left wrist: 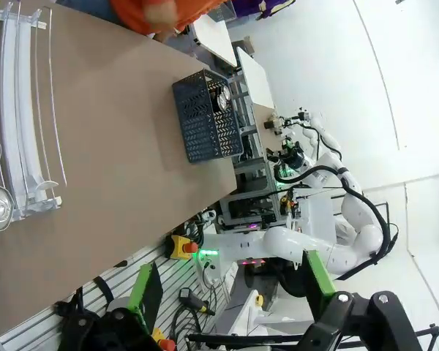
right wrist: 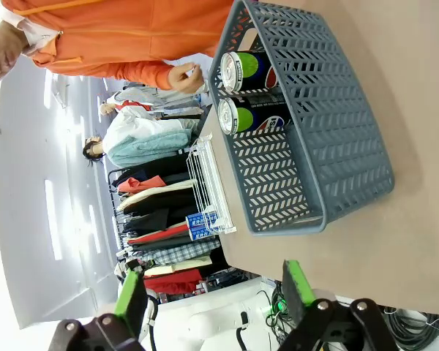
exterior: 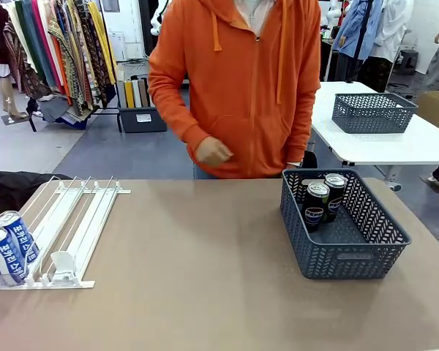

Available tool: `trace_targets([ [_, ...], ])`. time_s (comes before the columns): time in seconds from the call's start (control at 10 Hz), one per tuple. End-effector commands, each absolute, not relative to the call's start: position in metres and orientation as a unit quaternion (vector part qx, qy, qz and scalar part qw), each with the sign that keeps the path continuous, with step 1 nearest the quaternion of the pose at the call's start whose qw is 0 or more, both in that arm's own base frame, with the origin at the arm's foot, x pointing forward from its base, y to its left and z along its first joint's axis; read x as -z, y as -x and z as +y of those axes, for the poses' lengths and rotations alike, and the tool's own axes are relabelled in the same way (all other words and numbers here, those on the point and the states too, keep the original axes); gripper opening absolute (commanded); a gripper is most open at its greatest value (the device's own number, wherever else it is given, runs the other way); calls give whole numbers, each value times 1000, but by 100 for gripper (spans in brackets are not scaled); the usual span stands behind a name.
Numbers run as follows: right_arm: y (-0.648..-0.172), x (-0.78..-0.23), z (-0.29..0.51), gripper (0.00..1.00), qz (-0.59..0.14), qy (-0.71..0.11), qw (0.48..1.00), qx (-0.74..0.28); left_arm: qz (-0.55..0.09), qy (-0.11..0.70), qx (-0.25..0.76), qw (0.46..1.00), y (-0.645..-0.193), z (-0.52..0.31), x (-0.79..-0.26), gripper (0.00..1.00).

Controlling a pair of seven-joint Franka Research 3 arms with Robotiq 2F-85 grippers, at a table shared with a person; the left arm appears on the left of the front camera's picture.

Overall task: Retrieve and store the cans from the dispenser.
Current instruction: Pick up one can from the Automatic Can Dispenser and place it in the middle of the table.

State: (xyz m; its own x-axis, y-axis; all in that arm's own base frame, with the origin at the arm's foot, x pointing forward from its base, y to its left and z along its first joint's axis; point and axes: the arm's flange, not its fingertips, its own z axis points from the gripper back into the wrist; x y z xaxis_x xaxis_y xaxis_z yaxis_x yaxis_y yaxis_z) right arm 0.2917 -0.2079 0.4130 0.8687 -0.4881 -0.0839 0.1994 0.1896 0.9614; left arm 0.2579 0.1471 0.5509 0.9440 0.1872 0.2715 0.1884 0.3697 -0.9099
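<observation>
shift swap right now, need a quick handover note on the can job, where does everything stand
Left gripper: open, holding nothing, back from the table.
Right gripper: open, holding nothing, back from the table.
Person's hand: at the far edge, touching none of the job's things.
Black cans: two, upright in the grey basket on the right.
Blue cans: two, at the near end of the dispenser on the left.
Done: both black cans stored.
Left: fetch the two blue cans and put them in the basket.
</observation>
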Motion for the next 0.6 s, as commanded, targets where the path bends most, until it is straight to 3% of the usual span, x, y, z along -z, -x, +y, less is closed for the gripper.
trace_targets([
  [0.0,-291,-417,-210,100,-116,-596,762,225,-159,439,-30,884,-254,126,-557,100],
  [0.1,-291,-417,-210,100,-116,-596,762,225,-123,301,1,945,-251,105,-559,100],
  [0.3,-291,-417,-210,100,-116,-596,762,225,-89,66,61,992,-250,71,-545,100],
  [0.5,-291,-417,-210,100,-116,-596,762,225,-69,-12,51,996,-263,50,-535,100],
])
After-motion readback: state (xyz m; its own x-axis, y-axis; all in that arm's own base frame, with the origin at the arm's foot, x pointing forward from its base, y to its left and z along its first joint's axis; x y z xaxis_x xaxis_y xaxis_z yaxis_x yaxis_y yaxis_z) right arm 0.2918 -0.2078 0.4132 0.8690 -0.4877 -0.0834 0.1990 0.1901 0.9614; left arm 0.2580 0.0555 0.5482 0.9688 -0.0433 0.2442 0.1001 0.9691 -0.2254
